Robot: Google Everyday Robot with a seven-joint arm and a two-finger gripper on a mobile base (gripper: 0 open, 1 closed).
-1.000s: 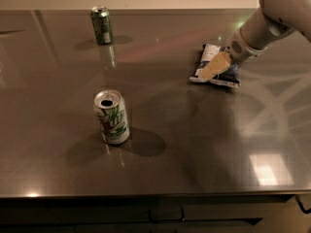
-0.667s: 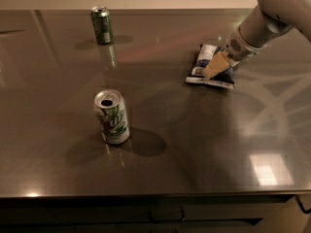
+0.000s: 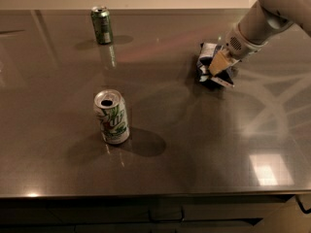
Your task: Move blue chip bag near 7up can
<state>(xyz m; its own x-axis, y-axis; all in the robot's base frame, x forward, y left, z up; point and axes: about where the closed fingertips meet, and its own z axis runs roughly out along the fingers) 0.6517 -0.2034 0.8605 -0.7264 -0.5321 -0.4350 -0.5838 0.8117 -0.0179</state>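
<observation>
The blue chip bag [image 3: 205,58] is at the right back part of the dark table, bunched up and tilted rather than flat. My gripper [image 3: 217,68] comes in from the upper right on a white arm, and its tan fingers [image 3: 219,61] are closed on the bag's right side. The 7up can [image 3: 112,116], white-silver with green swirls and an open top, stands upright at the left centre, well away from the bag to its lower left.
A dark-green can [image 3: 101,25] stands upright at the back left. The table's front edge [image 3: 146,194] runs along the bottom. Bright light reflections lie on the tabletop at the right.
My gripper has closed on the bag. The bag, flat before, is now bunched and tilted up. Both cans are unmoved.
</observation>
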